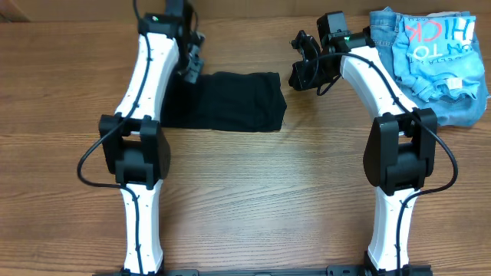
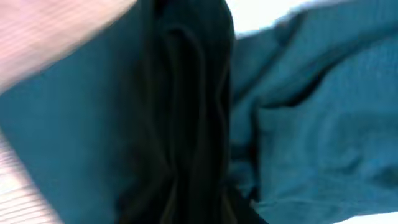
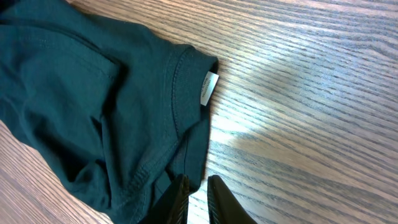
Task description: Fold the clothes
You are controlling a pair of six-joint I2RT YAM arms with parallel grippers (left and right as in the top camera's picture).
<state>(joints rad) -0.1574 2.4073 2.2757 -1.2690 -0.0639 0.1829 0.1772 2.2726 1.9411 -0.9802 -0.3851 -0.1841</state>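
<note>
The black T-shirt (image 1: 230,100) lies folded into a rectangle on the table, left of centre. My left gripper (image 1: 192,67) is above the shirt's far left corner. In the left wrist view, dark fabric (image 2: 311,124) fills the frame and hides the fingers, and its folds bunch toward the jaws. My right gripper (image 1: 301,73) hangs just past the shirt's right edge. Its fingers (image 3: 198,180) are nearly together and empty, with the shirt's hem (image 3: 93,93) and small white label (image 3: 209,88) just ahead of them.
A light blue printed shirt (image 1: 437,38) lies on blue jeans (image 1: 460,107) at the far right corner, behind my right arm. The wooden table (image 1: 253,192) stretches toward the front between the two arm bases.
</note>
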